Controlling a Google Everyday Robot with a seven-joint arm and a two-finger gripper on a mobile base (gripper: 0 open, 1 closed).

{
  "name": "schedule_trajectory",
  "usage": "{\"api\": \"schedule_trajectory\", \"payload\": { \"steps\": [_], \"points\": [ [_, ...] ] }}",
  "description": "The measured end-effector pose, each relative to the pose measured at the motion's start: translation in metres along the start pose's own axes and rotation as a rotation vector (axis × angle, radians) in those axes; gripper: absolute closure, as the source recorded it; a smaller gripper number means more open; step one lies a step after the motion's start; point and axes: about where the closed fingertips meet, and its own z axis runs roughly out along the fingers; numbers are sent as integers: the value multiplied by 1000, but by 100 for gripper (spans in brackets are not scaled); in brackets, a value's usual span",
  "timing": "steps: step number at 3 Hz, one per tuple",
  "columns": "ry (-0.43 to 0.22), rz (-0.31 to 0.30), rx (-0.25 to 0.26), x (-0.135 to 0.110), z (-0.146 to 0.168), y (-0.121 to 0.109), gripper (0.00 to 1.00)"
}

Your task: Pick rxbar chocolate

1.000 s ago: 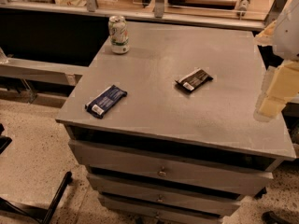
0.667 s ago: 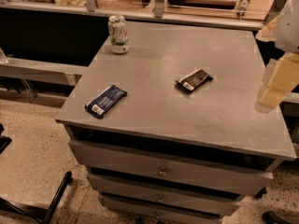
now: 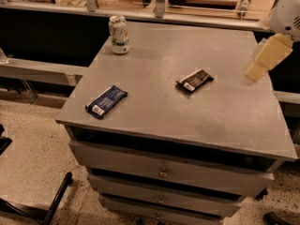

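Observation:
The rxbar chocolate (image 3: 194, 80) is a flat black-wrapped bar with pale text and a white label patch. It lies flat near the middle of the grey cabinet top (image 3: 225, 121), slightly right of centre. My gripper (image 3: 257, 65) hangs from the white arm at the upper right, above the right side of the top. It is to the right of the bar and clear of it, with nothing held in view.
A dark blue wrapped bar (image 3: 107, 101) lies near the front left of the top. A white and green can (image 3: 119, 34) stands at the back left corner. Drawers (image 3: 164, 172) sit below the top. A counter edge runs behind.
My gripper and arm have moved back at the right edge of the view. The bars and the can have not moved.

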Motion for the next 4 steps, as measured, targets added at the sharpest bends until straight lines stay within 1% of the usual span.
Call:
{"api": "schedule_trajectory", "payload": {
  "steps": [1, 2, 3, 4],
  "points": [
    [-166, 111, 0, -21, 19, -2, 0],
    [-285, 215, -34, -41, 59, 21, 0],
    [-324, 226, 5, -51, 70, 14, 0],
    [-325, 226, 7, -52, 68, 13, 0]
  ]
}}
